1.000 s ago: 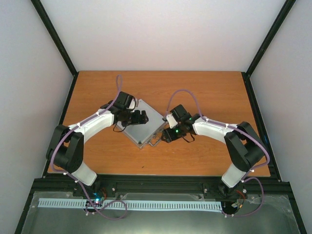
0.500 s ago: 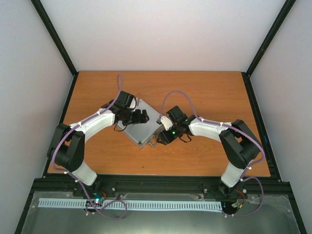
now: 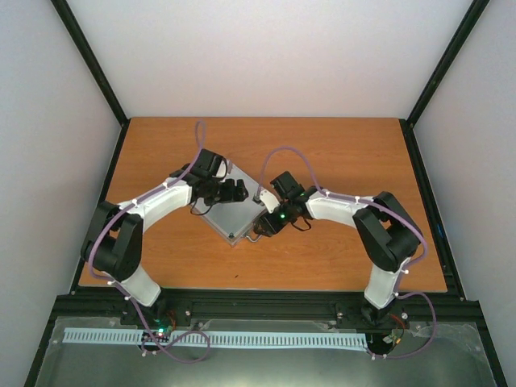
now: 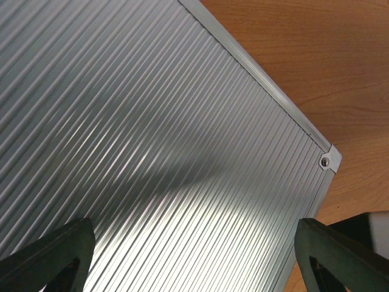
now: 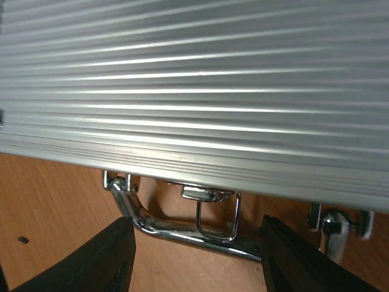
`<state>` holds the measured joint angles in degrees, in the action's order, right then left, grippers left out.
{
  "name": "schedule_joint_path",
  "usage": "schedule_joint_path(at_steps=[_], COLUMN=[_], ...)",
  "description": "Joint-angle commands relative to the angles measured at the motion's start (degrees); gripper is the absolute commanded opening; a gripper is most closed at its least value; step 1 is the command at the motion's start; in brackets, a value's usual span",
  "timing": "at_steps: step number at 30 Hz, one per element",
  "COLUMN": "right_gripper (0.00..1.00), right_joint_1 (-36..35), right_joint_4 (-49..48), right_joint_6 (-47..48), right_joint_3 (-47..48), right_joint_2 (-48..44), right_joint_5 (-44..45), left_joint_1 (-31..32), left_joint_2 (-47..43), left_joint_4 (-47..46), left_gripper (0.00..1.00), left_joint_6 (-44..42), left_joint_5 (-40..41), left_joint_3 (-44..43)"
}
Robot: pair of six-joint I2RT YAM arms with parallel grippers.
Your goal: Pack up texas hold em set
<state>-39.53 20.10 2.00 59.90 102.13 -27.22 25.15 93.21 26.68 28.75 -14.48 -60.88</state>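
- The silver aluminium case [image 3: 230,216] is lying shut and flat on the wooden table [image 3: 355,161], a little left of the middle of the top view. It is sitting turned like a diamond, with one corner pointing toward the bottom of the frame.
- The left gripper [image 3: 232,191] is reaching in from the left and hanging over the upper part of the case's lid.
- In the left wrist view its two dark fingers [image 4: 48,258] are showing in the lower corners of the frame, spread wide and gripping nothing. Whether they are touching the lid cannot be told.
- The ribbed lid is filling most of that view. One riveted corner [image 4: 326,161] is showing at the right, with bare table lying beyond it in the upper right.
- The right gripper [image 3: 262,226] is pointing at the lower-right edge of the case, just beside the metal handle [image 3: 255,236].
- In the right wrist view its fingers are standing wide apart at the lower left and lower right, pinching nothing. Between them the chrome handle is lying low against the case's front edge.
- A small wire latch [image 5: 209,204] is hanging from that front edge in the lower middle of the frame, just above the handle's bar. Whether it is fastened cannot be told.
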Motion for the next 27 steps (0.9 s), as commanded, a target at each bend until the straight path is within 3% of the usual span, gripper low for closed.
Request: schedule_joint_path(at_steps=[1, 13, 20, 27], right_gripper=[0.57, 0.57, 0.57, 0.58], right_joint_1=[-0.46, -0.46, -0.46, 1.12], right_joint_4=[-0.76, -3.01, -3.67, -7.70], right_joint_6=[1.60, 1.34, 0.11, -4.36], right_joint_3=[1.70, 2.77, 2.68, -1.36], right_joint_2=[2.52, 6.07, 9.09, 5.20], right_joint_5=[-1.17, -2.74, -9.71, -18.12], left_joint_1=[0.08, 0.08, 0.08, 0.08], left_joint_2=[5.75, 6.02, 5.98, 5.59], left_joint_4=[7.11, 7.24, 7.25, 7.17], left_gripper=[0.93, 0.93, 0.93, 0.93], left_joint_6=[0.25, 0.29, 0.34, 0.68], left_joint_5=[2.00, 1.99, 1.97, 2.00], left_joint_3=[3.24, 3.31, 3.31, 3.44])
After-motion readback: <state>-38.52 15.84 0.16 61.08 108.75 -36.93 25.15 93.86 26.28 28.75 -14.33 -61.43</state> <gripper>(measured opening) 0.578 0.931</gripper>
